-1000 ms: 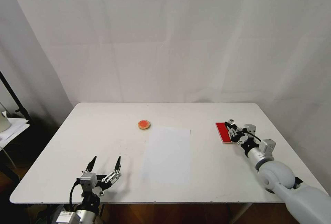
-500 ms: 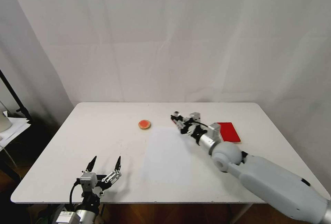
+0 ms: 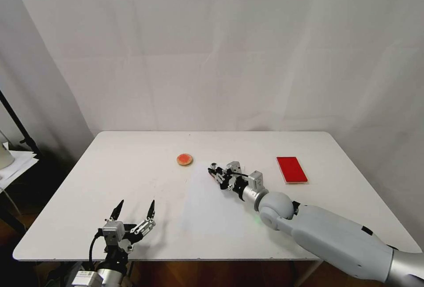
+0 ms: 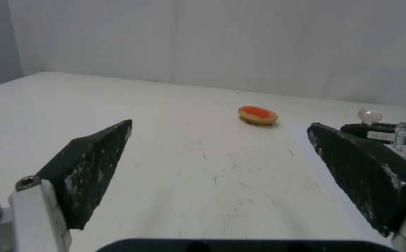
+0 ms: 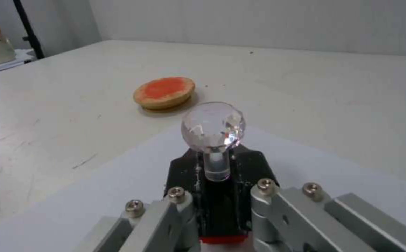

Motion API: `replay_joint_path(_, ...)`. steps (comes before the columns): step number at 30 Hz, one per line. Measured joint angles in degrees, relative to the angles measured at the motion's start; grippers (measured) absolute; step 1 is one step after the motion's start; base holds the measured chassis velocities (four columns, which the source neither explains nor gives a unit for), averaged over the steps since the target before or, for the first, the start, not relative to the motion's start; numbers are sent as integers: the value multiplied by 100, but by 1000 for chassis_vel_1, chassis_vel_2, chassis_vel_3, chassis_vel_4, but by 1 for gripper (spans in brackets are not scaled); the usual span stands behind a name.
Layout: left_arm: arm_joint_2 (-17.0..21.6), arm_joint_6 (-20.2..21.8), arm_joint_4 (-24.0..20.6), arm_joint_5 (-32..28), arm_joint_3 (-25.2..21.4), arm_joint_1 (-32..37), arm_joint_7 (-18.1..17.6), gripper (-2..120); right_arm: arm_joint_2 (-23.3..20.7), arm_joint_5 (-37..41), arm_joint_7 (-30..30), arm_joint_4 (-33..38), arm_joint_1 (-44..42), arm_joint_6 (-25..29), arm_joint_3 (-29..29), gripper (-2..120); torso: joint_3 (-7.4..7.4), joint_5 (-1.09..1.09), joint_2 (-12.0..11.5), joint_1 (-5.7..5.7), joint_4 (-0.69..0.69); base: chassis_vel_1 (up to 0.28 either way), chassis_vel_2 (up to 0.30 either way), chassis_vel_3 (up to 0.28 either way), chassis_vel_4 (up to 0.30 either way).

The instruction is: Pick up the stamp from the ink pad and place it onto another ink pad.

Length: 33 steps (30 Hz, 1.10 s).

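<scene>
Clear faceted glass catches the light on the knob of the stamp (image 5: 213,126), which stands upright in the right tool (image 3: 215,172), its thin stem and black base pinched between the two dark fingers (image 5: 251,171). A sliver of red shows under the base in the right wrist view. From the head view, that tool reaches in from the right side of the white table (image 3: 110,168) and holds the stamp above the far left corner of a white sheet of paper (image 3: 215,203) that lies flat in the middle of the table. The stamp's knob (image 3: 214,164) sits just to the right of the round ink pad (image 3: 184,159), near it but apart from it.

The round ink pad, a small disc with an orange-red centre and a tan rim (image 5: 164,92), lies flat on the bare table just beyond the paper's corner. The red rectangular ink pad (image 3: 291,169) lies flat on the right part of the table, well apart from the stamp and with nothing on it.

The left tool (image 3: 134,209) hovers low at the near left edge of the table, its two black pointed fingers (image 4: 91,168) spread wide with nothing between them. In its wrist view the round ink pad (image 4: 258,115) shows between those fingers, farther off across the table, with the stamp's knob (image 4: 369,114) and the right tool (image 4: 366,127) off to one side.
</scene>
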Motion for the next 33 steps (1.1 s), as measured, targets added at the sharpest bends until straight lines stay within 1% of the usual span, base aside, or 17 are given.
replay_joint_path(10,0,0,0,0,0,0,0,100,40,91,6,4,4,11,84,10,1,0,0,0,0,0,0,0,0)
replay_joint_path(14,0,0,0,0,0,-3,0,100,72,212,14,144,166,19,124,10,2,0,0,1,0,0,0,0,0)
replay_joint_path(17,0,0,0,0,0,0,0,100,271,320,13,145,572,18,31,10,1,-1,0,1,0,0,0,0,0)
replay_joint_path(18,0,0,0,0,0,0,0,100,271,320,13,145,572,18,31,10,1,-1,0,1,0,0,0,0,0)
replay_joint_path(21,0,0,0,0,0,-1,0,100,731,336,-27,-315,948,13,-162,10,1,-2,0,0,1,0,0,0,0)
replay_joint_path(22,0,0,0,0,0,0,0,100,945,336,-56,-536,1046,11,-225,10,2,-2,0,1,1,0,0,0,0)
replay_joint_path(23,0,0,0,0,0,0,0,100,945,336,-56,-536,1046,11,-225,10,2,-2,0,1,1,0,0,0,0)
replay_joint_path(27,0,0,0,0,0,-1,0,100,1554,332,-100,-1105,1213,-15,-336,10,2,-3,0,1,2,0,0,0,0)
replay_joint_path(28,0,0,0,0,0,-1,0,100,1554,332,-100,-1105,1213,-15,-336,10,2,-3,0,1,2,0,0,0,0)
replay_joint_path(31,0,0,0,0,0,0,0,100,1919,326,-121,-1505,1252,-32,-399,10,1,-3,0,1,1,0,0,0,0)
replay_joint_path(33,0,0,0,0,0,-1,0,100,1993,323,-135,-1629,1254,-32,-409,10,1,-2,0,1,2,0,0,0,0)
